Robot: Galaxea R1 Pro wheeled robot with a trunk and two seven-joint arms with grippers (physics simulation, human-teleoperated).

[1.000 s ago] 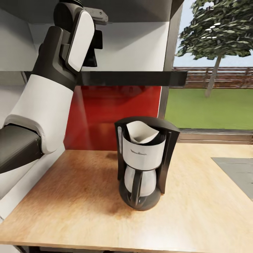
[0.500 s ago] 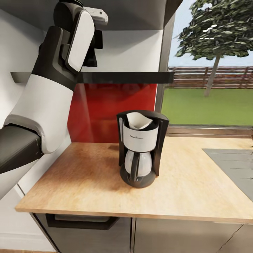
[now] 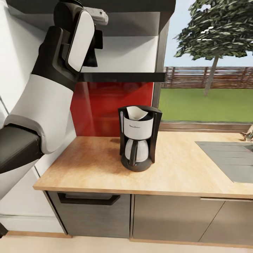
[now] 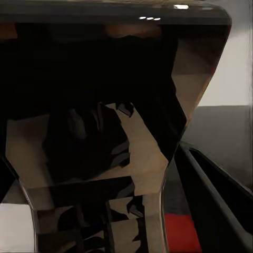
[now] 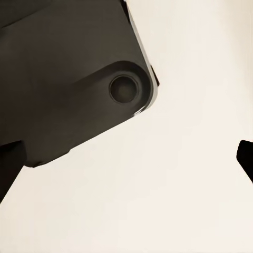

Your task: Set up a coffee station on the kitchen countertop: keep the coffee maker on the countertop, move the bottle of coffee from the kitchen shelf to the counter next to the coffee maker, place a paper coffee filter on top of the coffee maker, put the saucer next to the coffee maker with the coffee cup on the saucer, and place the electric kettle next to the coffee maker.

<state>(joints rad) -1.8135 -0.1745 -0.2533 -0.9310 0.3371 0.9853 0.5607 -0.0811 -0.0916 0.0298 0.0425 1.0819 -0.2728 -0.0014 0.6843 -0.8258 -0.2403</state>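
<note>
High at the far left, up against the dark shelf (image 3: pixel 123 76), the left gripper (image 3: pixel 92 49) pointed toward the wall, and whether its jaws were apart or together could not be told; the left wrist view was crowded by a dark, faceted brown-black surface pressed close to the lens. Below and to the right, the coffee maker (image 3: pixel 138 138) stood upright on the kitchen countertop (image 3: pixel 91 165), well back from its near edge, with the paper coffee filter (image 3: pixel 137 113) sitting in its open top. A red backsplash (image 3: pixel 109 105) rose behind it.

Bright daylight, dim left-wrist close-up.
</note>
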